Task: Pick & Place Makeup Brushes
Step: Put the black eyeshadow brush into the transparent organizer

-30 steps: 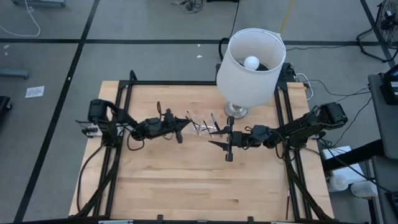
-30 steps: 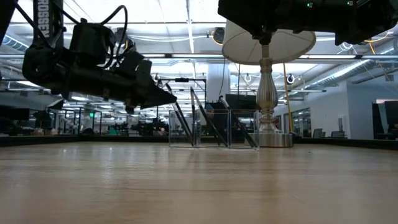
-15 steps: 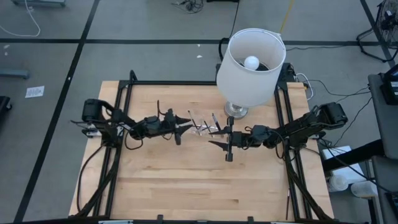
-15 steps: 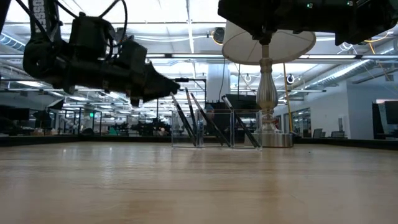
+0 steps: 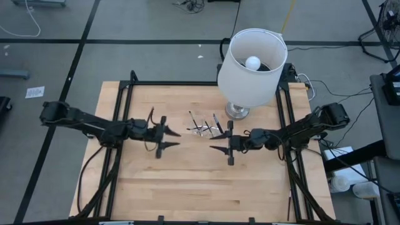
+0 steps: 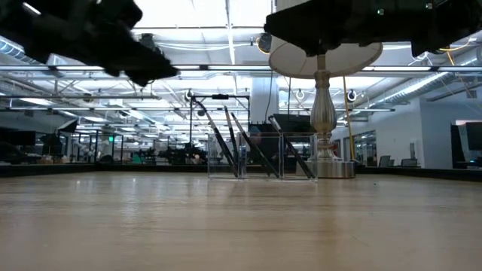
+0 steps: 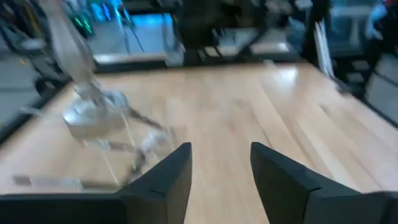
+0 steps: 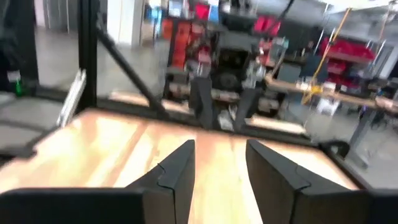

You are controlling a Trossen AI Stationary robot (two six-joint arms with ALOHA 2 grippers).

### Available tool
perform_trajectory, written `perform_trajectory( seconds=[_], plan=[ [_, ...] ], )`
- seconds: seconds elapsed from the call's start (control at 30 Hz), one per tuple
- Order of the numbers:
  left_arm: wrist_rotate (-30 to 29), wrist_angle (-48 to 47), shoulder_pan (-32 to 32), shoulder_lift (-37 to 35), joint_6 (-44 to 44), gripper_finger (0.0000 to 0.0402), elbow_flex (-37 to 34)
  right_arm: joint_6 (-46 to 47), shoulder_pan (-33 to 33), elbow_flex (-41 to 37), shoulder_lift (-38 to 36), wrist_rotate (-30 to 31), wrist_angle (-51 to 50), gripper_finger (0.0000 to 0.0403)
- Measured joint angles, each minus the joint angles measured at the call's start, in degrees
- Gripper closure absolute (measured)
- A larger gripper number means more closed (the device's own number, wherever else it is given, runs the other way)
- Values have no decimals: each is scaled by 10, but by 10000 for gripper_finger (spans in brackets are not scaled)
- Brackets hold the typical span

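Observation:
Several thin dark makeup brushes [image 6: 252, 143] lean in a small clear holder [image 6: 260, 156] that stands on the table in front of the lamp base; from above the holder [image 5: 203, 129] sits between the two arms. My left gripper [image 5: 178, 139] hovers open to the left of it, above the table, with nothing between its fingers [image 7: 221, 155]. My right gripper [image 5: 214, 141] hovers open just right of and nearer than the holder, also holding nothing [image 8: 221, 155].
A table lamp with a white shade [image 5: 252, 62] stands at the table's far right, its base [image 5: 237, 111] just behind the holder. Black frame rails [image 5: 119, 125] run along both side edges. Bare wood [image 5: 200, 181] lies toward the near edge.
My left gripper has opened and drawn back from the holder toward the table's left edge, slightly nearer. As many brushes now lean in the holder as a second ago. My right gripper has kept still.

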Motion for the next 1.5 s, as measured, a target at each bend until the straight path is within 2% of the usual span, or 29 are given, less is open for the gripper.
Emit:
perform_trajectory(
  seconds=[0.1,0.23,0.3,0.43,0.5,0.57,0.77,0.87,0.97,1.03,1.13,1.27,1.43,1.5],
  plan=[
    [0,-96,-23,-47,-6,254,0,0,17,38,-16,12,-108,287],
    [-3,-173,-49,-67,-3,287,0,16,64,196,-22,126,-440,353],
    [-15,-193,-59,-66,0,304,0,53,86,281,-1,169,-605,388],
    [-25,-204,-71,-54,25,336,0,204,123,421,32,178,-882,392],
    [-25,-202,-77,-45,28,351,0,299,136,474,44,154,-975,398],
    [-24,-203,-80,-38,28,366,0,401,149,497,46,96,-1059,401],
    [-24,-199,-85,-31,25,397,0,735,192,466,46,-135,-1205,402],
    [-24,-198,-85,-31,15,389,0,868,224,408,47,-255,-1191,402],
    [-24,-195,-85,-31,10,371,0,966,258,334,47,-355,-1119,402],
    [-24,-195,-85,-31,9,362,0,1019,281,281,47,-400,-1046,402],
    [-24,-194,-85,-31,9,356,0,1084,313,218,47,-432,-919,403],
    [-24,-193,-85,-31,10,356,0,1186,353,153,47,-445,-798,403],
    [-25,-193,-85,-31,10,355,0,1295,395,105,47,-504,-745,403],
    [-25,-192,-85,-31,9,355,0,1313,405,98,47,-509,-738,403]
  ],
)
